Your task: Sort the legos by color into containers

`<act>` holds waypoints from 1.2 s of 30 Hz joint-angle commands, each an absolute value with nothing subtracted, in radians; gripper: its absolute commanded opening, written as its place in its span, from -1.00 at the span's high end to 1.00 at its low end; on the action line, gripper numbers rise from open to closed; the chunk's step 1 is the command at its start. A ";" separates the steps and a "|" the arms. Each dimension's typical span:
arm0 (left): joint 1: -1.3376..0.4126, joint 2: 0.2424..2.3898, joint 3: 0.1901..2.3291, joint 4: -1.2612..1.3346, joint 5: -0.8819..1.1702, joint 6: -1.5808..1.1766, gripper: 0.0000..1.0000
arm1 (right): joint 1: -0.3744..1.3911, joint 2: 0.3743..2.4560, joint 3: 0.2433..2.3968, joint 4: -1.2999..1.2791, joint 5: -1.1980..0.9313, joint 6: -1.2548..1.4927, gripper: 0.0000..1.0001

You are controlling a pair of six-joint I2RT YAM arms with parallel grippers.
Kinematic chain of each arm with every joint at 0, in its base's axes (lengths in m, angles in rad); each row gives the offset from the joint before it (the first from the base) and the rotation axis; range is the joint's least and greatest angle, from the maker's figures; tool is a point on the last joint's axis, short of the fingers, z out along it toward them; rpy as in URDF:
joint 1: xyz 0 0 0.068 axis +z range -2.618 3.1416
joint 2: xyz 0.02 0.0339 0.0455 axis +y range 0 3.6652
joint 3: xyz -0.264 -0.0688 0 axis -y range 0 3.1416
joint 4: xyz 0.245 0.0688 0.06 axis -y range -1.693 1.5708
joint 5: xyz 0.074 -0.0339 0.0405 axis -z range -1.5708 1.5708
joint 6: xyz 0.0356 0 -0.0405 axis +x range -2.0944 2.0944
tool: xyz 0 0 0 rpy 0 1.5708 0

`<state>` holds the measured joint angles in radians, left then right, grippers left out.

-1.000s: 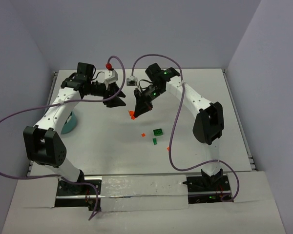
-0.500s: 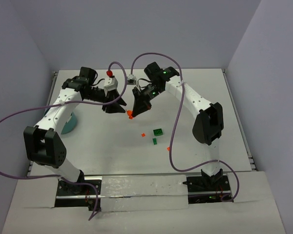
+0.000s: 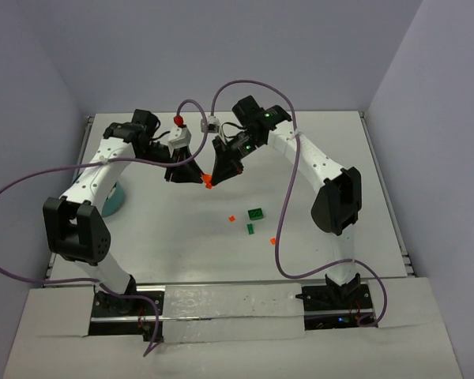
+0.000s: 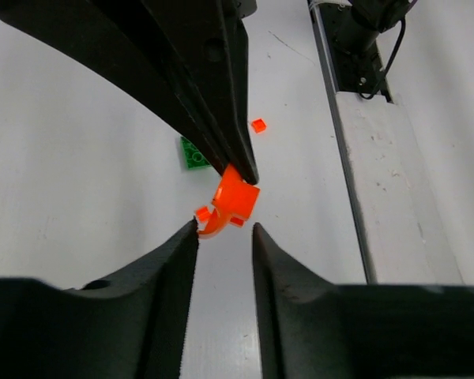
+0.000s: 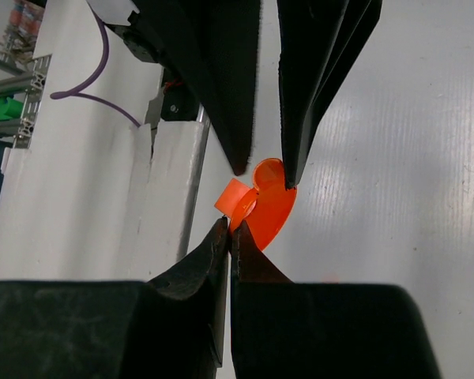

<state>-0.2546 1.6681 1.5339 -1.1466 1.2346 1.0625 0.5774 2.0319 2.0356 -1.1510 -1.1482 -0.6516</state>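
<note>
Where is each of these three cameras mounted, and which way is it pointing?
Top: above, behind the arms, looking down on the table; both arms show.
Left wrist: on the left arm, facing along its own left gripper toward the right gripper.
Right wrist: on the right arm, looking past its own shut fingers.
Both wrist views share the orange lego the right gripper pinches.

Light is bright and even, falling from above; the white table (image 3: 182,229) carries only soft, faint shadows; streaky glare crosses it in the right wrist view; close fingers (image 4: 126,324) read as dark, slightly blurred silhouettes, while the orange lego (image 5: 265,209) looks sharp and saturated
</note>
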 commanded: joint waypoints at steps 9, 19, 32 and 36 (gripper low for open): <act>-0.261 1.589 1.502 -1.040 1.259 1.000 0.93 | 0.594 2.042 2.088 -1.107 -1.157 -0.624 0.84; -0.214 1.520 1.466 -1.197 1.185 1.129 1.00 | 0.582 2.029 2.064 -0.979 -1.108 -0.472 -0.62; 0.157 1.327 1.396 -1.384 0.816 1.221 1.00 | 0.511 2.008 1.992 -0.939 -1.053 -0.465 -1.00; 0.209 1.304 1.386 -1.384 0.685 1.226 1.00 | 0.500 1.994 1.953 -0.930 -1.037 -0.474 -0.99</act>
